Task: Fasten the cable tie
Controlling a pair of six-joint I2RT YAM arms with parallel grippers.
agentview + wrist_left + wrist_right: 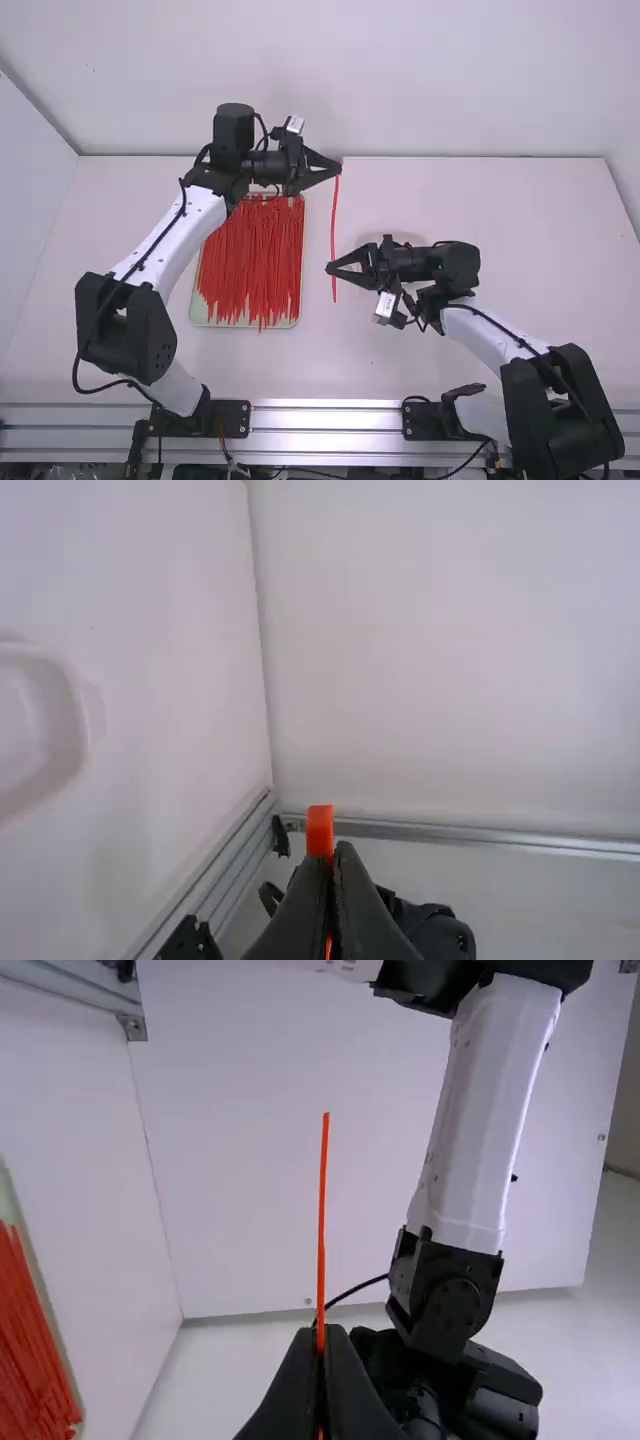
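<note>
Red cable tie (335,225) is held over the worktop (500,210), drawn straight between both arms. The left tool (334,168) is clamped tight on the far end (a short stub is seen poking past the fingertips in the left wrist view). The right tool (329,267) is closed on the strip lower down, with a short tail left past it. A heap of spare ties (250,260) is laid on a tray (196,312) just beside.

No readable text, number or sign anywhere; any print on the white left wrist tag (293,124) and the white right wrist tag (384,306) far too small to decipher
</note>
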